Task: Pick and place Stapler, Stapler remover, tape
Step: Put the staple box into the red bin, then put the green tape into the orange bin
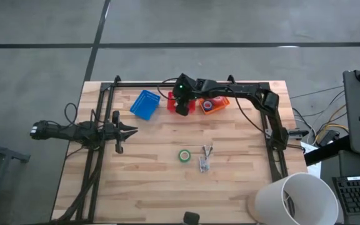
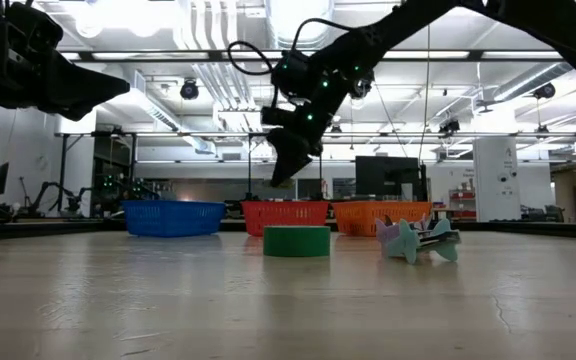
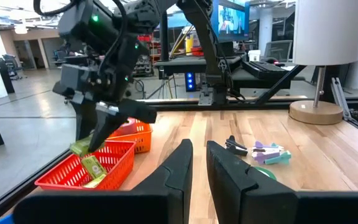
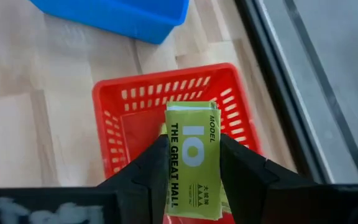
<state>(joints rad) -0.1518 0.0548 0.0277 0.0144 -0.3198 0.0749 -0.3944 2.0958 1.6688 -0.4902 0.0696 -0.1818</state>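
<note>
My right gripper (image 4: 192,177) is shut on a yellow-green printed box (image 4: 191,158) and hovers over the red basket (image 1: 172,100) at the table's far edge. Another yellow-green item (image 3: 96,167) lies inside that basket. A green tape roll (image 1: 184,155) lies flat on the table's middle. Just right of it are pastel staple removers (image 1: 205,157). My left gripper (image 1: 132,130) waits above the table's left side, open by a narrow gap and holding nothing. My right gripper pinches the yellow-green box between its two fingers, one on each long side (image 4: 169,165). The fingers (image 3: 104,127) come from above, slanting down, and lie along the box's length. The box is lifted clear and hangs tilted just above the red basket's rim (image 3: 114,146).
A blue basket (image 1: 145,104) stands left of the red one. An orange basket (image 1: 216,105), right of it, holds small things. A black frame (image 1: 274,134) runs along the table's far, left and right edges. A white lamp shade (image 1: 292,199) covers the near right corner.
</note>
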